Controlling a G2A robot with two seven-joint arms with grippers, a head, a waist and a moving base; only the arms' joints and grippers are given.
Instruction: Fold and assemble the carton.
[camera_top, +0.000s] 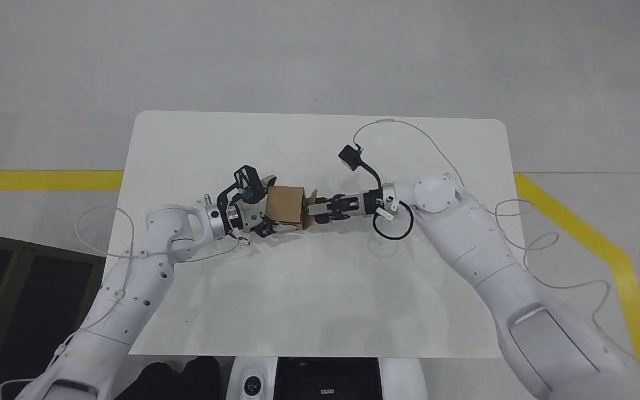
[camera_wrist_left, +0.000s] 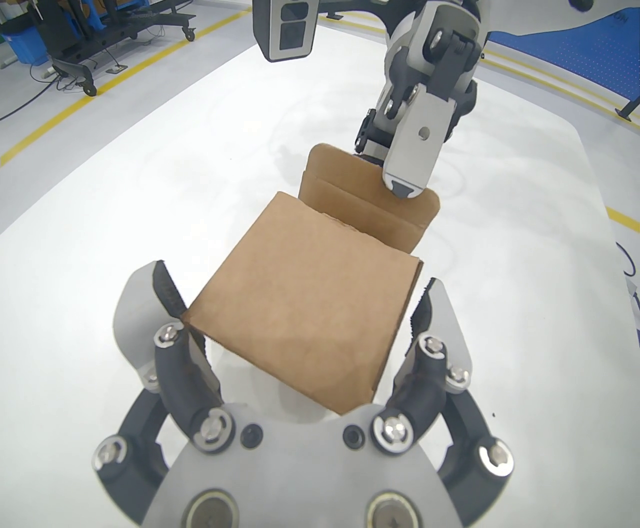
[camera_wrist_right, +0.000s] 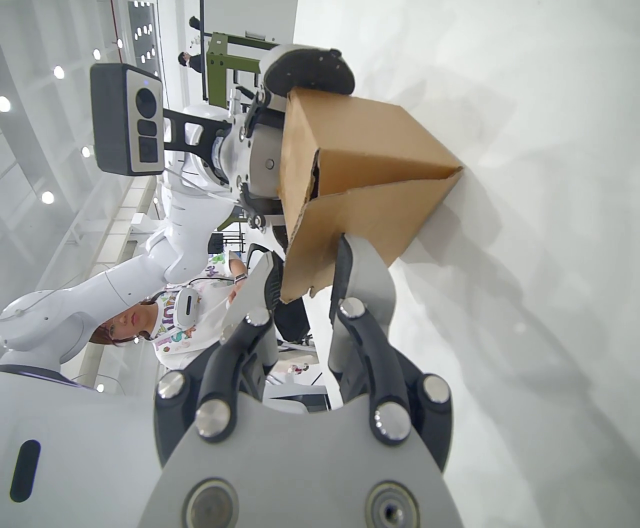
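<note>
A brown cardboard carton (camera_top: 288, 203) is tilted in the air above the middle of the white table (camera_top: 300, 310), between my two grippers. My left gripper (camera_wrist_left: 295, 300) is open around the carton (camera_wrist_left: 320, 280), one pad against each of its near corners. My right gripper (camera_wrist_right: 305, 272) is part open at an open end flap (camera_wrist_right: 345, 225) of the carton (camera_wrist_right: 370, 150), the flap's edge between its fingers. In the left wrist view that flap (camera_wrist_left: 370, 210) stands up behind the box body, with the right gripper's finger (camera_wrist_left: 415, 145) on it. From above, my left gripper (camera_top: 255, 210) and my right gripper (camera_top: 320, 212) face each other.
A thin white cable (camera_top: 420, 130) runs from the black camera on my right gripper to the right arm. The table's near half (camera_top: 330, 300) is bare. Yellow floor tape (camera_top: 60, 180) runs beside the table.
</note>
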